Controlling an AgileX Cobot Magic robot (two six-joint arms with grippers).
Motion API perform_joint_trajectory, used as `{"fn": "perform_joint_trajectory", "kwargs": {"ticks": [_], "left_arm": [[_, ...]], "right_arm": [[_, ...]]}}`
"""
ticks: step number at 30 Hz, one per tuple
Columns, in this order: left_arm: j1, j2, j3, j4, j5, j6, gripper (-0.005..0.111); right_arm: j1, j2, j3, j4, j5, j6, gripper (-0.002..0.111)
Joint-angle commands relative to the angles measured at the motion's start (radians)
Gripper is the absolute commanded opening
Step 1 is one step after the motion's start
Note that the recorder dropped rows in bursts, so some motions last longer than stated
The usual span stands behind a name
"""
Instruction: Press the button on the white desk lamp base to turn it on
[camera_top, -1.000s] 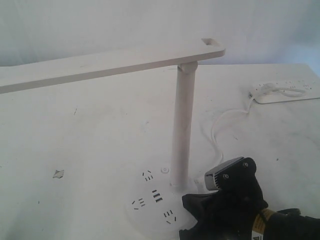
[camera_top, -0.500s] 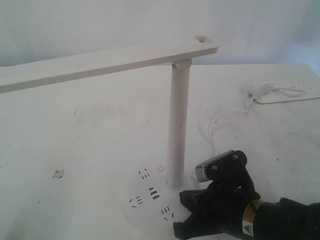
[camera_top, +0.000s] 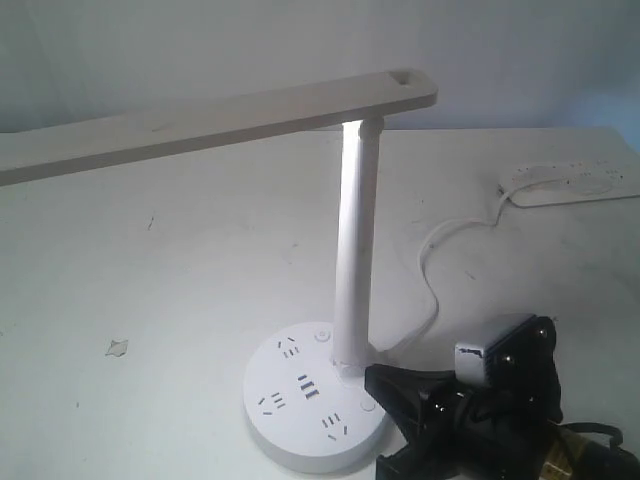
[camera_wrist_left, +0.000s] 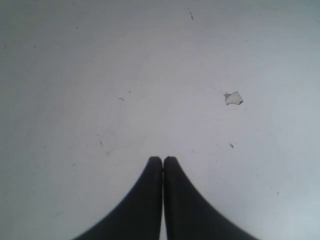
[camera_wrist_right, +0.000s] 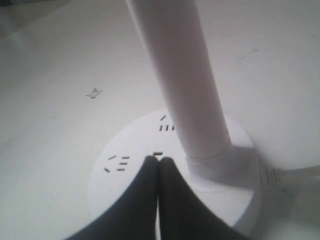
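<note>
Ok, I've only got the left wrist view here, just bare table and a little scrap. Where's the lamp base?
Observer: Low in the exterior view, the base sits to the right of that scrap.
Operator: And the right pincer?
Observer: The right pincer is shut, with its tips over the base beside the pole.
Operator: Is the lamp on?
Observer: It looks so: the pole is brightly lit just under the head.
</note>
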Motion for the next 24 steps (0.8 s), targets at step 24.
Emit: {"fn": "perform_joint_trajectory", "kwargs": {"ticks": [24], "left_arm": [[0.000,-0.004,0.001,-0.002,0.007,-0.001,0.000]], "right_arm": [[-0.001,-1.023,0.100,0.110,0.366,-0.198,0.000]]}}
